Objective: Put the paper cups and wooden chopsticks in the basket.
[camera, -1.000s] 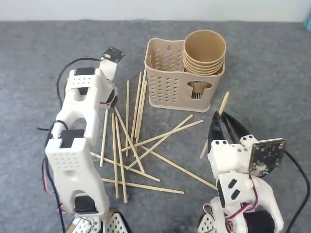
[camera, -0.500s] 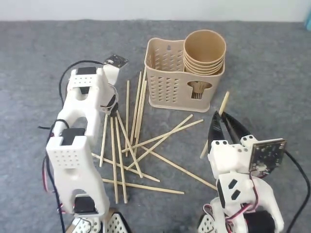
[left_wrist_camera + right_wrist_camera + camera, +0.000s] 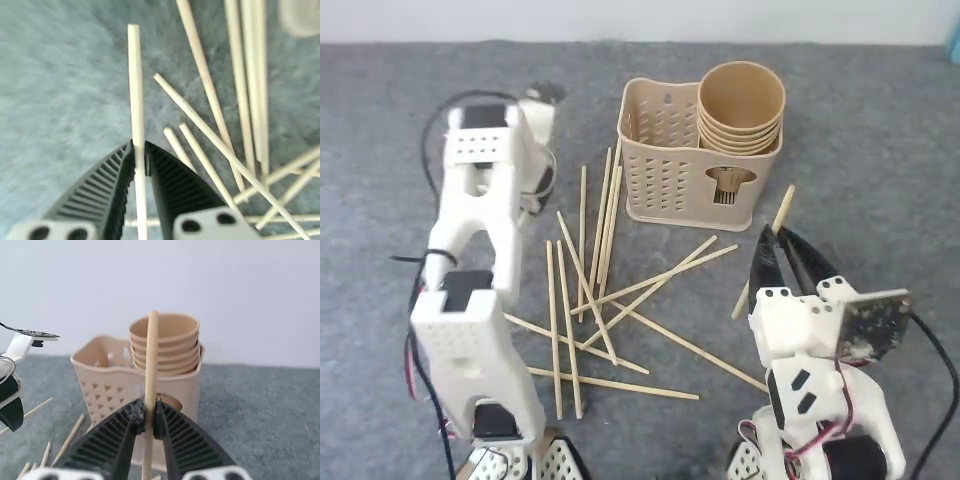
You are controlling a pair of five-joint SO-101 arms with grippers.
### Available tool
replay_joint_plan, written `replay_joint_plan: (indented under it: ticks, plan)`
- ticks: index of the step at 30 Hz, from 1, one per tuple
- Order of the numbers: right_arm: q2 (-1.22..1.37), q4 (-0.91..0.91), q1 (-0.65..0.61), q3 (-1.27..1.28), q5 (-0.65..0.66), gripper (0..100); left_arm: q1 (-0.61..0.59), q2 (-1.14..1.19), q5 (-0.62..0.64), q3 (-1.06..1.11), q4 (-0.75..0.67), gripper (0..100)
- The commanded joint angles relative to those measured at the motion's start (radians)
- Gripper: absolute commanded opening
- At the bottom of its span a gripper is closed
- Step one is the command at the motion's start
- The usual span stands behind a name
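Chopsticks (image 3: 586, 284) of slim pale wood: ribbed left gripper (image 3: 139, 160) and right gripper (image 3: 148, 417) each pinch one.

One basket (image 3: 665, 175); five cups (image 3: 740, 140) nested in one stack, by the rims showing; about eleven chopsticks (image 3: 582, 230) loose on the carpet (image 3: 880, 150); two more held, one in the left gripper (image 3: 140, 150), one in the right gripper (image 3: 148, 412).

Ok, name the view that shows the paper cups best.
The high view: it looks down into the paper cups, nested at one end of the basket. The right wrist view shows their rims side-on, crossed by the chopstick in the right claw. The left wrist view faces loose chopsticks.
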Motion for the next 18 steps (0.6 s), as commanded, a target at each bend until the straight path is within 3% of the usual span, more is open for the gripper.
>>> replay_joint_plan:
  ticks: [1,9,18]
  plan:
    - [-0.002,-0.111,0.01,-0.063,-0.011,0.8,-0.009,-0.232,0.011,-0.059,0.046,1]
    - [-0.002,-0.3,0.01,-0.063,-0.009,0.8,-0.002,-0.608,0.035,0.113,-0.044,1]
    - [0.102,-0.487,-0.12,-0.068,-0.002,0.8,-0.003,-1.077,0.293,0.832,-0.591,1]
